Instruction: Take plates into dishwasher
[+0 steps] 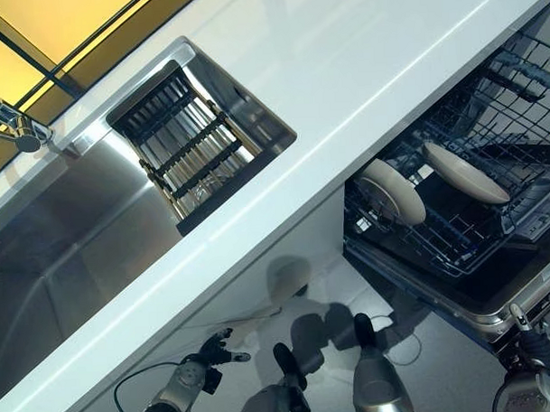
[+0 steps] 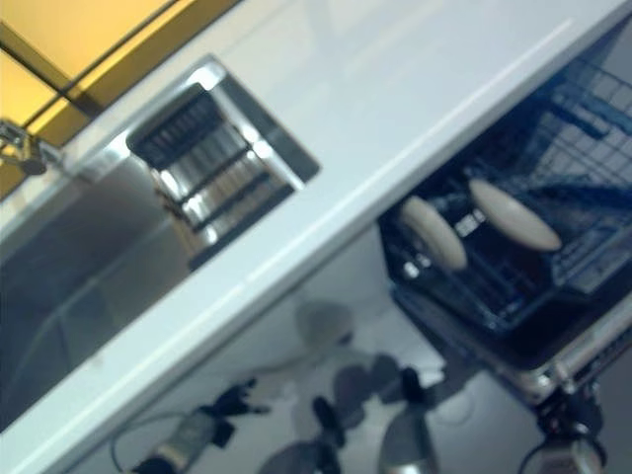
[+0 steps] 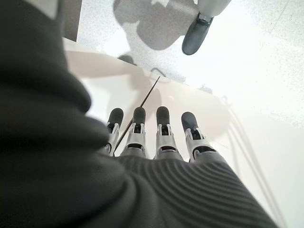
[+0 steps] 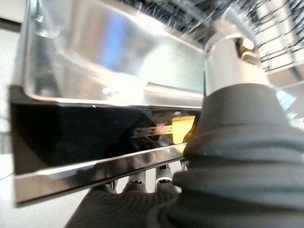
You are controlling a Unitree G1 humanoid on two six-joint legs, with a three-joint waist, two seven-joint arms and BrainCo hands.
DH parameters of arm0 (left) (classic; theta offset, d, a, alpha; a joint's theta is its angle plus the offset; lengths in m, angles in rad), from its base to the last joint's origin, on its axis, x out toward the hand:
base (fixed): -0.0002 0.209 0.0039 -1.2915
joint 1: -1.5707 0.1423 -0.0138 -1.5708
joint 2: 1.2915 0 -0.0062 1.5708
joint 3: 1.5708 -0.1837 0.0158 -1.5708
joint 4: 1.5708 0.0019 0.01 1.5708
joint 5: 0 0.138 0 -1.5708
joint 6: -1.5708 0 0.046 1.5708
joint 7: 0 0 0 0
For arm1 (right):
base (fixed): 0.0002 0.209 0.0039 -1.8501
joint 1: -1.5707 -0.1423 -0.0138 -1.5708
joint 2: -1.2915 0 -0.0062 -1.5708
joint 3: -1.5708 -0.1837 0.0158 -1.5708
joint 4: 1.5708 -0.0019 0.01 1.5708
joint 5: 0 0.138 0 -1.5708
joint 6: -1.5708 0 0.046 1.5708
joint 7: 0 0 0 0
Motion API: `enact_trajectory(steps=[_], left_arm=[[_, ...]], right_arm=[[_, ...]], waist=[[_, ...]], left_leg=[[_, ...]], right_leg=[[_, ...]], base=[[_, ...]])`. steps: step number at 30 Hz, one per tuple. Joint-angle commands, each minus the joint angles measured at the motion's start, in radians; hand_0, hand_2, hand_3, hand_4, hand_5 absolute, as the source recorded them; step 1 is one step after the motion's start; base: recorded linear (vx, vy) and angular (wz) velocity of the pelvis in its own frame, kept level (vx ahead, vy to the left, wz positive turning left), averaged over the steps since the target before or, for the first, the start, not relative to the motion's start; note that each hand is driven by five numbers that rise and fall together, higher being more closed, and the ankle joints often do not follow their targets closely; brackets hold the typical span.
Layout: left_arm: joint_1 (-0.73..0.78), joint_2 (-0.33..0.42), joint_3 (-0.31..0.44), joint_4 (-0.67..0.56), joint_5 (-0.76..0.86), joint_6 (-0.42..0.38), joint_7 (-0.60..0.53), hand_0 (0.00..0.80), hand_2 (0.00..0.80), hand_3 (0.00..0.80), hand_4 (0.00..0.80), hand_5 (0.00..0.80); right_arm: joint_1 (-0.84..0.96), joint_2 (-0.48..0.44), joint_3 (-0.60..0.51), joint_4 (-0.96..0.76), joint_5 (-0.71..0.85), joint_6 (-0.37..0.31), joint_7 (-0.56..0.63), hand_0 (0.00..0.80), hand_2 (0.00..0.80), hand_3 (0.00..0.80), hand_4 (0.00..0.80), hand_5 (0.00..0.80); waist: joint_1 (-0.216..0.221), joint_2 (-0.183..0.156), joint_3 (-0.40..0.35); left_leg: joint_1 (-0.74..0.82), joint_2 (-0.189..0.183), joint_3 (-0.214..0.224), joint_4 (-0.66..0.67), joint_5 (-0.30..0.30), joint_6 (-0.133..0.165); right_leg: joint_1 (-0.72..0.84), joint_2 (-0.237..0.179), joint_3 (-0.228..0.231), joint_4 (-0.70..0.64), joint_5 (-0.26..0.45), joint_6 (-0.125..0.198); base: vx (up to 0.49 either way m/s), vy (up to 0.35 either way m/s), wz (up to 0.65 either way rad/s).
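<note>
Left hand: low beside the white cabinet front, holding nothing; in its wrist view the fingers lie straight, side by side with small gaps between them, pointing along a pale surface. Right hand: at the outer edge of the open dishwasher door; in its wrist view the fingers are mostly hidden under the door's dark edge, so whether they curl round it cannot be told. Dishwasher door: lowered, dark inner face with a shiny metal rim. Lower rack: dark wire basket, drawn out over the door. Plates, two, cream-coloured: one plate stands on edge, tilted, in the rack's tines toward the counter side; the second plate stands just beside it, likewise tilted, deeper in the rack; the two are apart. Countertop: white, above the dishwasher. Sink: stainless steel, set in the countertop. Drying rack: dark slatted, sits in the sink's end nearest the dishwasher. Tap: metal, at the sink's far edge.
</note>
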Motion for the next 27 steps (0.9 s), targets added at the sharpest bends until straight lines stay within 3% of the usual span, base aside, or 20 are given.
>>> enact_trajectory(steps=[1, 15, 27], left_arm=[[-0.055, 0.056, 0.028, 0.051, 0.008, -0.015, 0.006, 0.0, 0.0, 0.0, 0.0, 0.0], [-0.033, 0.052, 0.067, 0.063, 0.028, -0.014, 0.009, 0.0, 0.0, 0.0, 0.0, 0.0], [-0.016, 0.05, 0.07, 0.052, 0.033, -0.007, 0.011, 0.0, 0.0, 0.0, 0.0, 0.0]], right_arm=[[-0.244, 0.067, 0.096, -0.251, -0.046, -0.056, 0.185, 0.0, 0.0, 0.0, 0.0, 0.0], [-0.205, 0.093, 0.163, -0.517, -0.116, -0.019, 0.278, 0.0, 0.0, 0.0, 0.0, 0.0], [-0.201, 0.101, 0.183, -0.562, -0.135, 0.004, 0.266, 0.0, 0.0, 0.0, 0.0, 0.0]], waist=[[0.051, -0.114, -0.043], [0.047, -0.15, -0.053], [0.059, -0.166, -0.064]], left_leg=[[0.038, -0.038, -0.012, 0.017, -0.05, -0.011], [0.053, -0.029, 0.006, 0.024, -0.054, -0.01], [0.062, -0.021, 0.008, 0.028, -0.056, -0.009]], right_leg=[[-0.019, 0.0, -0.012, 0.07, -0.099, -0.002], [-0.002, 0.003, -0.014, 0.067, -0.101, 0.001], [0.013, 0.003, -0.026, 0.067, -0.105, 0.001]], base=[[0.027, -0.001, -0.11], [0.019, -0.004, -0.04], [0.018, -0.002, 0.0]])
